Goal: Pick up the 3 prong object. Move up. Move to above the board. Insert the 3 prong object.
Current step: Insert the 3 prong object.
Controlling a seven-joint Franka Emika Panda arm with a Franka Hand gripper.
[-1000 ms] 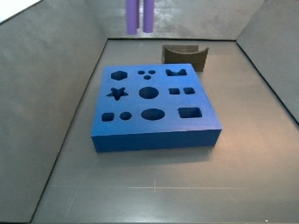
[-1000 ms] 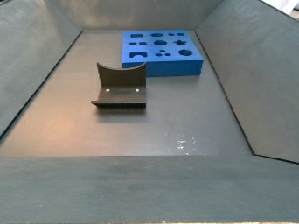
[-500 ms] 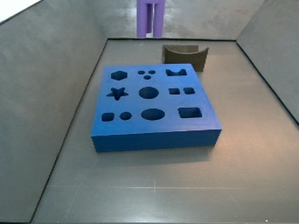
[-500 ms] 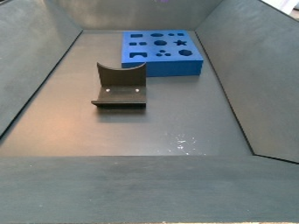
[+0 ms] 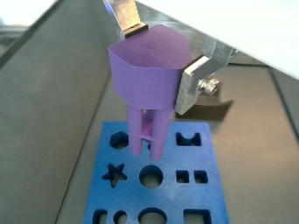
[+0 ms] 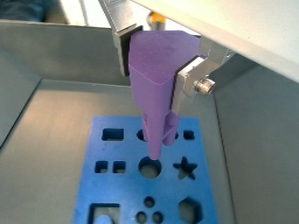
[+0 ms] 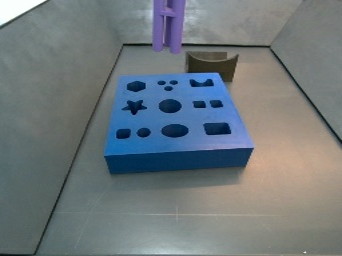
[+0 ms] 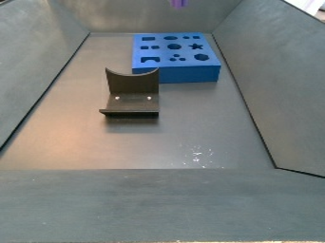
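My gripper (image 5: pixel 156 57) is shut on the blocky top of the purple 3 prong object (image 5: pixel 149 74), one silver finger on each side; both wrist views show this (image 6: pixel 158 57). The prongs (image 6: pixel 158 131) hang straight down, well above the blue board (image 5: pixel 173 197), over its far half near the round hole. In a side view the 3 prong object (image 7: pixel 168 25) hangs from the top edge, above and behind the board (image 7: pixel 181 152). In a side view only its tip (image 8: pixel 181 3) shows, above the board (image 8: pixel 178 72). The gripper itself is out of frame in both side views.
A dark brown curved holder (image 7: pixel 211 64) stands on the floor just behind the board; it also shows in a side view (image 8: pixel 129 93). Grey sloping walls enclose the floor on all sides.
The 3 prong object has shifted a little to the right and come lower in one side view. Its tip has entered the top edge of the other side view.
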